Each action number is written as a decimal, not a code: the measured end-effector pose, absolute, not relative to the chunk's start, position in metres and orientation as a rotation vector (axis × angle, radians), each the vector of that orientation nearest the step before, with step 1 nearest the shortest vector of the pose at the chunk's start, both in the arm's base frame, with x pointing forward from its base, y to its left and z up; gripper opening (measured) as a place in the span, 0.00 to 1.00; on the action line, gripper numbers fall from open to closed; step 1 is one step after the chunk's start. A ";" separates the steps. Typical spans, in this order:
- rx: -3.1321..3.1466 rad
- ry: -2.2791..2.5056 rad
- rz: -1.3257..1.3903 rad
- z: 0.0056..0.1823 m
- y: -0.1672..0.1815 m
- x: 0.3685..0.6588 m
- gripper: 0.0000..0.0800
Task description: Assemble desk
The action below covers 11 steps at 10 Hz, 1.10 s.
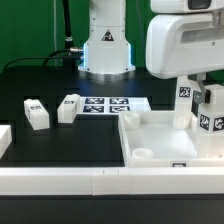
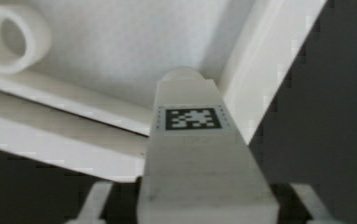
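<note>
1. A tagged white square plastic leg (image 2: 196,150) stands between the fingers of the end effector (image 2: 196,203); they pinch it.
2. It is at the exterior view's right end of the white rimmed plastic tray-like tabletop (image 1: 160,135).
3. Two more tagged legs (image 1: 36,115) (image 1: 70,108) lie on the black desk (image 1: 60,145) beside the marker board (image 1: 112,104).

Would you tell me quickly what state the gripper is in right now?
Gripper: closed on a desk leg.
</note>
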<state>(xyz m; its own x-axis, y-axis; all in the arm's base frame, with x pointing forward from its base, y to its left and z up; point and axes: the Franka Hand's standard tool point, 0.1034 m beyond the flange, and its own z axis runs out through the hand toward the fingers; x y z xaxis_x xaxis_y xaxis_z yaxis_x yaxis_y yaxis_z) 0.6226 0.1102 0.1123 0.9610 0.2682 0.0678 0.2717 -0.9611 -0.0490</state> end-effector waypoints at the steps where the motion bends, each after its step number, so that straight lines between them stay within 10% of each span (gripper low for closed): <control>1: -3.068 -0.262 -0.093 0.112 0.110 0.623 0.36; 11: -2.951 1.072 -0.081 0.113 0.083 0.621 0.37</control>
